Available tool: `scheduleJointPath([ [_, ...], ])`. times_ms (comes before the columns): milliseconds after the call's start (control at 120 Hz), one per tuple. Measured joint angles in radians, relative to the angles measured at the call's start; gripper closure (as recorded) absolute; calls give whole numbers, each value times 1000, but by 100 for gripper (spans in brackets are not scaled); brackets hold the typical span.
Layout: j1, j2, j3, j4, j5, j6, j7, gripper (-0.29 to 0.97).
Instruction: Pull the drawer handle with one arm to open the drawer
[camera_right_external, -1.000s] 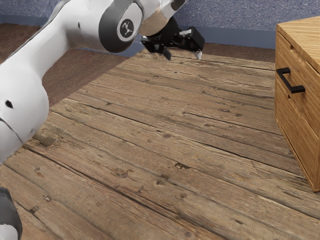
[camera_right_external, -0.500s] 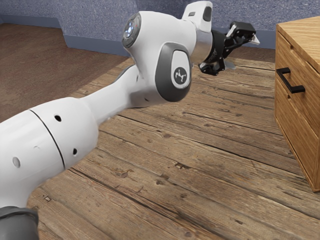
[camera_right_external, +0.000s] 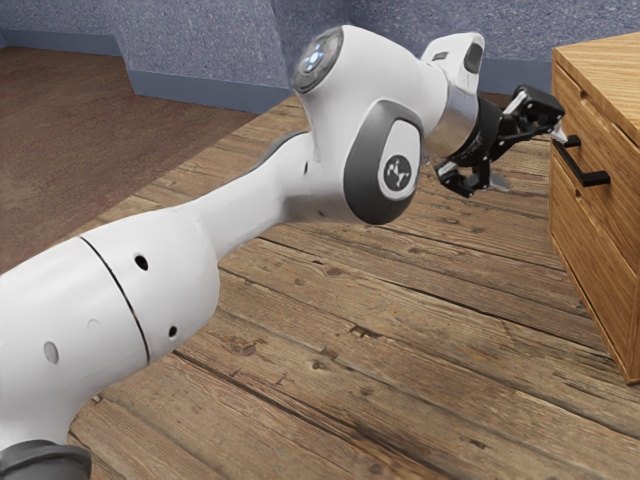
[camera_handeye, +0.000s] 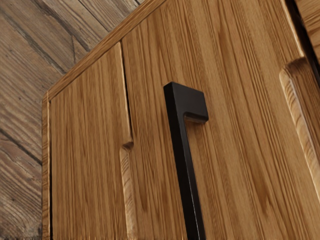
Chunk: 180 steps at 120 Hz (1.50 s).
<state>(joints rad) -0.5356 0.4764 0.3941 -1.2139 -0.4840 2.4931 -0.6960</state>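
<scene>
Claw (camera_right_external: 530, 158) is open, jaws spread, just short of the handle (camera_right_external: 578, 166); whether it touches, can't tell. Handle is a rigid black bar standing off the drawer front (camera_right_external: 600, 125) of the cabinet (camera_right_external: 600, 250), at the exterior view's right. Drawer looks shut. Grip mid-bar, across it. Likely sturdy, but the smooth finish may slip.

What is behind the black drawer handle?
Behind the handle is the wooden drawer front; the drawer's inside is covered by that front.
</scene>
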Motion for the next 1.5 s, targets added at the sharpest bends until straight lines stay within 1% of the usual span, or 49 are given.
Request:
scheduleJointPath([
  [58, 0, 9, -1, 6, 0, -3, -10, 2],
  [158, 7, 57, -2, 49, -3, -5, -26, 2],
  [367, 12, 96, -4, 72, -5, 3, -52, 2],
  [492, 55, 148, -8, 138, -6, 16, -64, 2],
  [625, 74, 205, -27, 200, -7, 38, -74, 2],
  [742, 97, 227, -55, 210, -7, 69, -81, 2],
  [925, 100, 245, -62, 208, -7, 85, -90, 2],
  [1150, 101, 237, -14, 237, 103, -35, -99, 2],
  [1258, 100, 232, 3, 238, 141, -94, -103, 2],
  [1500, 97, 164, 26, 220, 259, -252, -109, 2],
])
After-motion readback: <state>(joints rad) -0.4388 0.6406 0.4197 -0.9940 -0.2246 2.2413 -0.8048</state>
